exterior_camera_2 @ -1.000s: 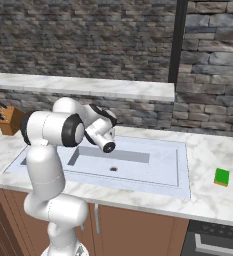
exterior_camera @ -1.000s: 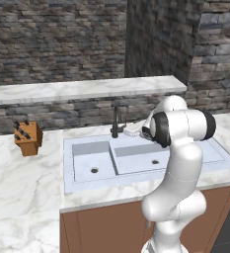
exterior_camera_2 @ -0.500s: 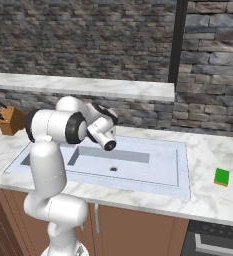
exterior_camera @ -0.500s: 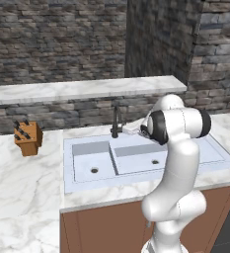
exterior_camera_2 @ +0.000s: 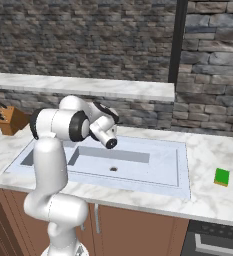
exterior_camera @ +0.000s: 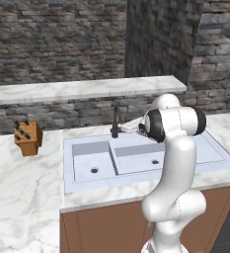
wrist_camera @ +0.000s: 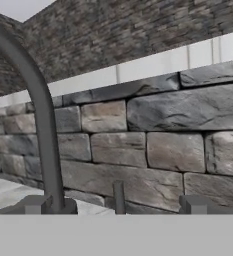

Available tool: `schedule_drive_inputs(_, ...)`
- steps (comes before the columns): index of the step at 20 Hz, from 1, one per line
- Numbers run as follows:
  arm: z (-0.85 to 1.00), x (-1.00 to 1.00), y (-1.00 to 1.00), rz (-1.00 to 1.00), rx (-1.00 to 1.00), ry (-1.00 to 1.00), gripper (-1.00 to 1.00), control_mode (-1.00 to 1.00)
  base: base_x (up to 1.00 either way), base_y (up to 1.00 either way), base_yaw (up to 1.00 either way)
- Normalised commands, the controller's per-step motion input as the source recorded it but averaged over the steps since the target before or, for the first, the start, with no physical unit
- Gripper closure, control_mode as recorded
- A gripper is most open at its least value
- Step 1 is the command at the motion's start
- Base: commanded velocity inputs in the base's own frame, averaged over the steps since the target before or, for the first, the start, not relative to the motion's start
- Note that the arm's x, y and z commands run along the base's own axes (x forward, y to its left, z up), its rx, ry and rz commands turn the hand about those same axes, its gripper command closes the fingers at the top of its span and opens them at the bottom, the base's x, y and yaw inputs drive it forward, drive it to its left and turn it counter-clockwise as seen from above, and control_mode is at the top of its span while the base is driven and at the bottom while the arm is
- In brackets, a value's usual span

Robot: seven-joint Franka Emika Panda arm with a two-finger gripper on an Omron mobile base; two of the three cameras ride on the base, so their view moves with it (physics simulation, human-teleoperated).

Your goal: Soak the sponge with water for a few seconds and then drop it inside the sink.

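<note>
fingers (wrist_camera: 113,205) spread wide and empty, aimed at the dark faucet (wrist_camera: 38,115) right in front of them; the sponge (exterior_camera_2: 221,177) sits on the counter (exterior_camera_2: 213,200), well apart, beyond the sink (exterior_camera_2: 138,167).

The white Franka arm with dark joints (exterior_camera: 172,163) rises from its base, bends at a rounded elbow and reaches forward and low, its forearm nearly level. The wrist is turned so the hand looks roughly horizontally. The two-finger gripper (wrist_camera: 114,204) holds its jaws wide apart, nothing between them; its small dark fingertips (wrist_camera: 37,204) rise at the bottom of the hand view.
</note>
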Motion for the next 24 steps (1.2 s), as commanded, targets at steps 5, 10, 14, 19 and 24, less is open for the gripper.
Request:
schedule_drive_inputs(5,-0.15,0.17,0.00,0.00,0.00,0.00,-1.00,-1.00,0.00,0.00,0.00)
schedule_drive_inputs(10,-0.12,0.22,0.00,0.00,0.00,0.00,-1.00,-1.00,0.00,0.00,0.00)
schedule_drive_inputs(14,-0.06,0.25,0.00,0.00,0.00,0.00,-1.00,-1.00,0.00,0.00,0.00)
schedule_drive_inputs(19,-0.05,0.20,0.00,0.00,0.00,0.00,-1.00,-1.00,0.00,0.00,0.00)
schedule_drive_inputs(24,0.00,0.11,0.00,0.00,0.00,0.00,-1.00,-1.00,0.00,0.00,0.00)
